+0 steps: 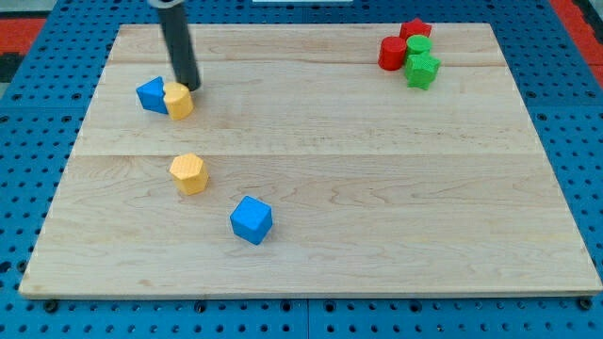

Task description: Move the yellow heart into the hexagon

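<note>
Tip point(189, 87) of my fingerless rod touches the yellow heart point(178, 100), above the yellow hexagon point(189, 173)

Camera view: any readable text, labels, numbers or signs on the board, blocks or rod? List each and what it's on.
None: no word, label, number or sign is readable anywhere in this view.
Pale wooden board: bare grain only.
Blue perforated base: holes, no markings.
Yellow heart block, yellow hexagon block, blue blocks, red and green blocks: plain faces.
Dark rod, my tip at the heart's upper right: unmarked.
</note>
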